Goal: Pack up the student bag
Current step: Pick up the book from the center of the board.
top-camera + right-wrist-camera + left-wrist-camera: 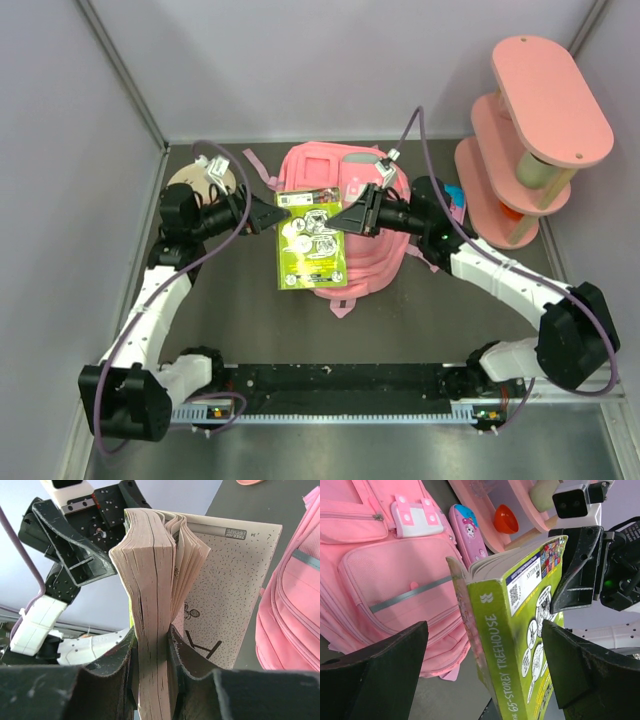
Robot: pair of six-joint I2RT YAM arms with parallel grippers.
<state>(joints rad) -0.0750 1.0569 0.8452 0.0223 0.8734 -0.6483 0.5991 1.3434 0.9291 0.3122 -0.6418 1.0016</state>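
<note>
A: The student bag [318, 165] lies flat at the back middle of the dark worktop [240, 310], between the 2 arms. It's 1 big pink fabric backpack, soft and padded.

B: The left wrist view shows it close. There's 1 grey strip [410, 594] across a front pocket and 1 small white patch [417, 517] with pink dots above it. A zipped pocket sits to the patch's left.

A: 1 lime-green paperback [312, 245] covers the bag's left half from above. The spine is glossy, with white lettering.

B: The right end effector [342, 220] is clamped on that paperback. Both fingers pinch the page block, and the pages fan out loose beyond the grip. The paper is cream and matte, and 1 speckled inner page shows.

A: The left end effector [278, 213] has its jaws spread wide, level with the book's spine edge. I can't tell if it touches the book.

B: Beyond the bag lies 1 small pencil case [467, 530], glossy pink and blue with a cartoon face.

A: In the right back corner stands 1 pink shelf [540, 110] with 3 smooth oval tiers. 1 orange rounded thing [506, 519] rests on a tier.

B: At the left back, 1 tan round disc [192, 178] is half hidden by the left arm.
</note>
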